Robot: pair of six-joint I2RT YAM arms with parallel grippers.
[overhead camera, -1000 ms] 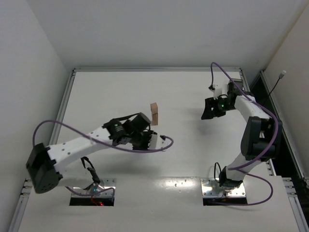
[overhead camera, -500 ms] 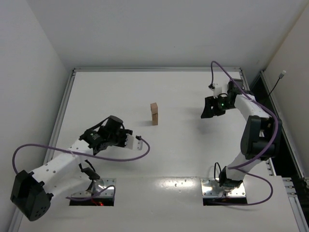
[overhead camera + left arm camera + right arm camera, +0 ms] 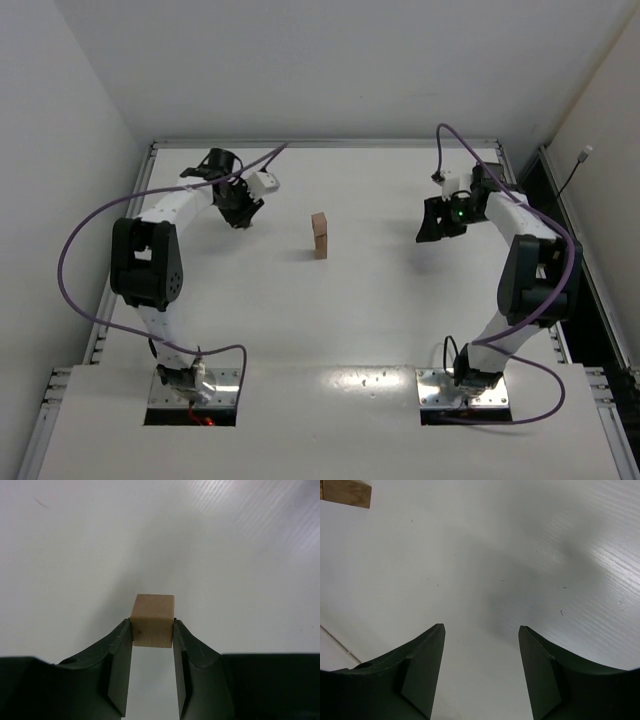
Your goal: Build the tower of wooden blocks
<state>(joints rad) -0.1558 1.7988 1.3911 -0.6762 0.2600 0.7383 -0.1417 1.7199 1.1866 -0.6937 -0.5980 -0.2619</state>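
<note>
Left end effector (image 3: 240, 212) is clamped narrowly on a single wood block (image 3: 153, 620), a small tan cube pinched at its two side faces between the dark fingertips (image 3: 126, 630), with the front of the cube sticking out past them. Whether the cube touches the white table (image 3: 380, 300) or is held just above it cannot be told from the left wrist view. From above, this end effector sits over the far left part of the table, well apart from the tower (image 3: 319, 236), which stands upright near the middle as a narrow column one block wide. Right end effector (image 3: 432, 228) hangs to the right of the tower, apart from it, its fingers spread wide with only bare table between them (image 3: 481, 630); a strip of tan wood (image 3: 345, 492) shows at the upper left corner of its wrist view.
</note>
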